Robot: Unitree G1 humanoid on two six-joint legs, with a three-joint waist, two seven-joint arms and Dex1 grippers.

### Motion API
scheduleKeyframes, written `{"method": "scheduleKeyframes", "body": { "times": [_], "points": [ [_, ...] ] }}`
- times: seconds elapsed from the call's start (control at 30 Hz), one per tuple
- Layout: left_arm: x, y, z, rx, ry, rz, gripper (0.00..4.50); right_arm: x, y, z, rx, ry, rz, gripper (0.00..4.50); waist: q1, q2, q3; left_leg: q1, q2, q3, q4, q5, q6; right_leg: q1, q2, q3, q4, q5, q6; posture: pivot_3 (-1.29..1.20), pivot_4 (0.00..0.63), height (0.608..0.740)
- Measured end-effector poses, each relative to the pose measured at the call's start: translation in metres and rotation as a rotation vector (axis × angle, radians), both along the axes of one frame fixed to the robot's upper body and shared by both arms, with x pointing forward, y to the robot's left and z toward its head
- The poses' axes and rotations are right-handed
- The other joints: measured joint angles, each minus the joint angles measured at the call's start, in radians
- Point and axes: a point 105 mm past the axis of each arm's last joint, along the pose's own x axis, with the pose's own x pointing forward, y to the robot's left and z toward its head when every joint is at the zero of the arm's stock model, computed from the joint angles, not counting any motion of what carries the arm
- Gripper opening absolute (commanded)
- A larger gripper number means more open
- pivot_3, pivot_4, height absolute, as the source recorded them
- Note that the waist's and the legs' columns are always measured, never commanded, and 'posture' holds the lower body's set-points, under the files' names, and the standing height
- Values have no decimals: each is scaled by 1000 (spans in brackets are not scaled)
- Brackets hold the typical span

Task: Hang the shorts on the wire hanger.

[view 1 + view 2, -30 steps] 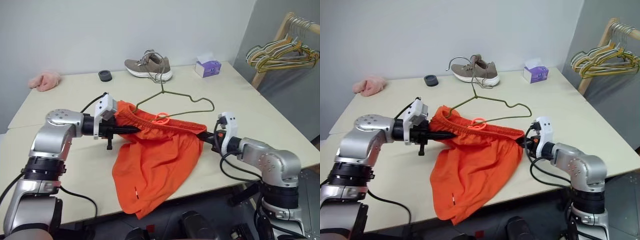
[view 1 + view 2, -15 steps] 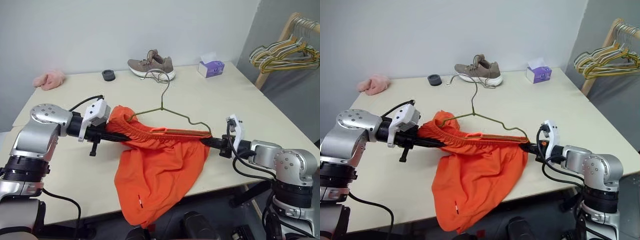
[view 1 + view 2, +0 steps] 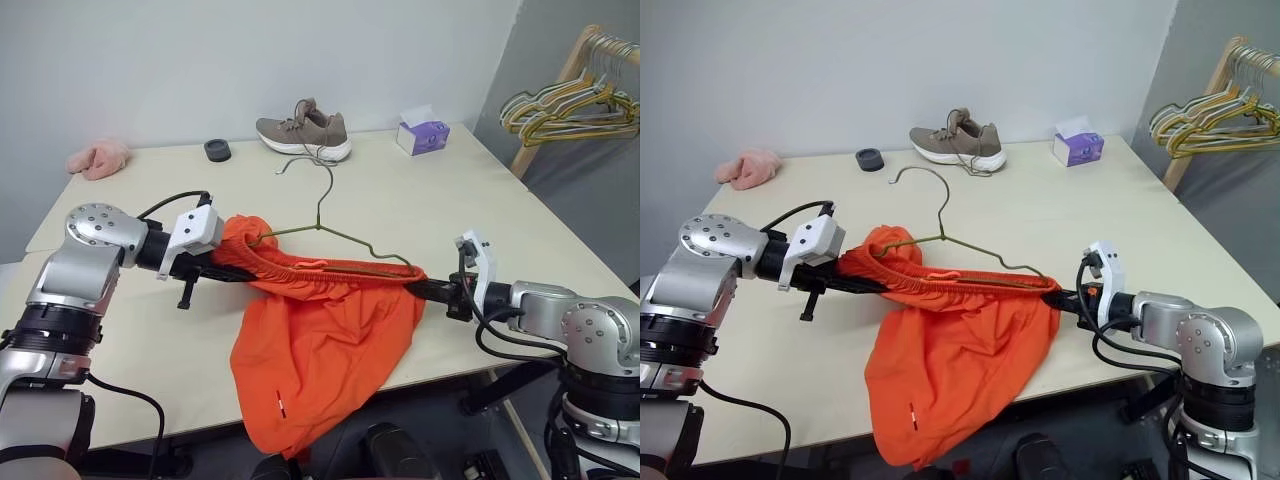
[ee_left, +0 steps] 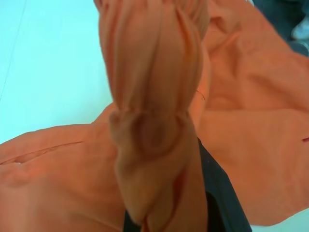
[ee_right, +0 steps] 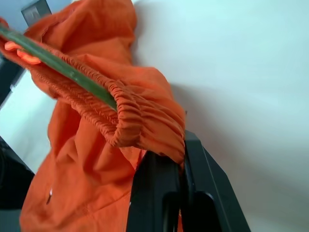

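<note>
1. Since a second ago, both arms have spread, stretching the gathered waistband taut.
2. Thin orange shorts [image 3: 320, 340] hang mid-frame; bent wire hanger [image 3: 330, 235] lies along the waistband.
3. Left gripper [image 3: 232, 273] and right gripper [image 3: 418, 289] each pinch a waistband end.

Shorts [image 3: 320, 330] stretched across tabletop [image 3: 480, 210] centre, draped over its near edge. Wire hanger [image 3: 330, 235] set within the waistband, hook toward 12 o'clock. Shoe [image 3: 303, 133] at 12, tissue box [image 3: 422, 134] at 1, cloth [image 3: 95, 159] at 10. Hanger rack [image 3: 570, 100] off-table at 2.
</note>
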Motion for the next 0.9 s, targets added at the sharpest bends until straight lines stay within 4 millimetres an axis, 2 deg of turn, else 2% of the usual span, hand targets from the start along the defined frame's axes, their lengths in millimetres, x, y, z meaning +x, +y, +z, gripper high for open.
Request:
{"method": "scheduleKeyframes", "body": {
  "times": [0.2, 0.3, 0.4, 0.53, 0.63, 0.73, 0.9],
  "points": [
    [5, 12, -13, 103, -31, 24, 0, 0, -8, 8, -120, -79, 45, 17, -1, 0, 0, 0, 1, 1, 0, 0, 0, 0, 0, 1, -1, -1, 2, -287, 59, 740],
    [6, 14, -15, 126, -47, 28, 0, 0, -5, 8, -152, -104, 79, 17, -2, 0, 0, 0, 1, 1, 0, 0, 0, 0, 0, 1, -1, -1, 2, -288, 58, 740],
    [9, 11, -17, 127, -57, 38, 0, 4, 8, 13, -298, -216, 171, 17, -5, 1, 1, 0, 1, 3, 0, 0, 1, -2, 0, 2, -1, -1, 2, -294, 58, 740],
    [11, 2, -18, 110, -61, 31, 0, 7, 27, 24, -336, -305, 249, 17, -6, 1, 1, -2, 1, 2, 0, 0, 1, -3, 0, 2, -1, -1, 2, -293, 57, 740],
    [11, -5, -22, 113, -62, 23, 0, 4, 39, 25, -362, -342, 320, 713, -6, 1, 1, -2, 1, 3, 0, -1, 1, -3, 0, 3, -1, -1, 2, -296, 58, 740],
    [8, -16, -33, 101, -43, -3, 0, -1, 47, 37, -399, -424, 403, 1734, -5, 1, 1, -2, 1, 2, 0, -1, 1, -3, 0, 2, -1, -1, 2, -296, 58, 740],
    [7, -22, -40, 94, -28, 4, 0, -7, 41, 35, -497, -475, 468, 3520, -5, 1, 1, -2, 1, 2, 0, -1, 1, -3, 0, 2, -1, -1, 2, -300, 61, 740]
  ]
}}
